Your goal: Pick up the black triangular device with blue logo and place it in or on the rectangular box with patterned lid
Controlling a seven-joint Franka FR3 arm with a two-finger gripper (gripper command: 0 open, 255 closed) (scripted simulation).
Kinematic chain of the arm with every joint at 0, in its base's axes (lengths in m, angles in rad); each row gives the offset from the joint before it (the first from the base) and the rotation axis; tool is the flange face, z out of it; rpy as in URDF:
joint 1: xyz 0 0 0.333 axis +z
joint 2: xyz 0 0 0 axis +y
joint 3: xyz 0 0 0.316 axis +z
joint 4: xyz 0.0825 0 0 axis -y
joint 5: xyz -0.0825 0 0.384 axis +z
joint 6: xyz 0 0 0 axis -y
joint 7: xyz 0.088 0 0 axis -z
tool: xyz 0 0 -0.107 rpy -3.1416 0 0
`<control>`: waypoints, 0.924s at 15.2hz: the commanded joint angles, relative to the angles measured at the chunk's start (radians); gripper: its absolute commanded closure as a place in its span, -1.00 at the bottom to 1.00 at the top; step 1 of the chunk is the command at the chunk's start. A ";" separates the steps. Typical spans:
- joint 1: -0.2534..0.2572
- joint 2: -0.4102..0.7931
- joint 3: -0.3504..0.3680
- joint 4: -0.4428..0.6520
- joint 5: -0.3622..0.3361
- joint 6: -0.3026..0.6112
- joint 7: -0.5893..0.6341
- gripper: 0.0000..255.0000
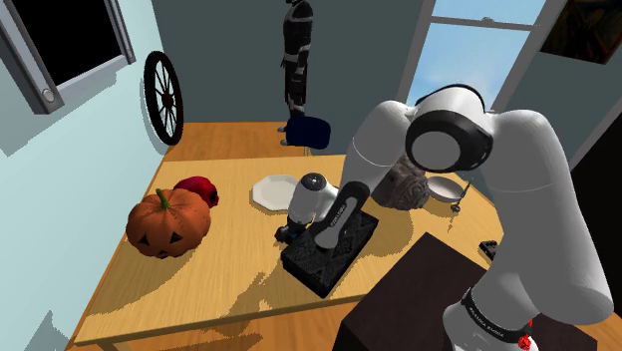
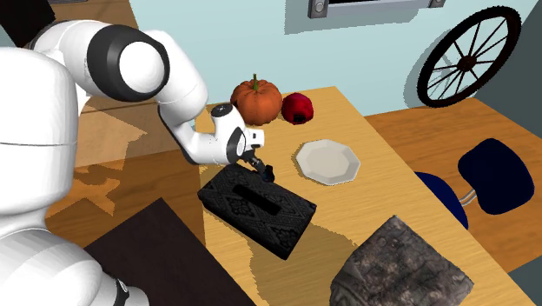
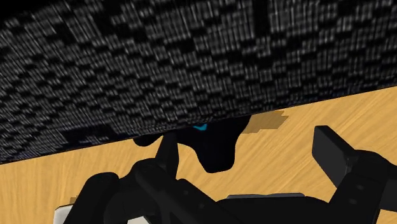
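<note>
Beside the dark patterned box (image 2: 256,209), on the table (image 3: 305,121), lies the small black device (image 3: 216,149) with a blue mark. The gripper (image 3: 248,141) straddles it, fingers apart, seemingly not clasping it. Bare tabletop separates it from the white plate (image 2: 327,162).

The scene is evenly and fairly brightly lit, with no glare. Pale sky fills the window (image 1: 454,55) at the far right. Brown shadows with jagged, stair-stepped edges lie on the table (image 1: 234,234). The arm (image 1: 558,199) casts a broad one over the near edge, and in the second exterior view it darkens the table's left side. The box (image 2: 256,209) throws a band of shadow beside itself. In the wrist view its dark pattern breaks into flickering streaks.
</note>
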 commanded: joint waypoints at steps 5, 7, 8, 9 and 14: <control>-0.003 0.061 0.000 0.044 0.004 0.020 0.004 -1.00; -0.003 0.061 0.000 0.044 0.004 0.020 0.004 -1.00; -0.003 0.061 0.000 0.044 0.004 0.020 0.004 -1.00; -0.003 0.061 0.000 0.044 0.004 0.020 0.004 -1.00; -0.003 0.061 0.000 0.044 0.004 0.020 0.004 1.00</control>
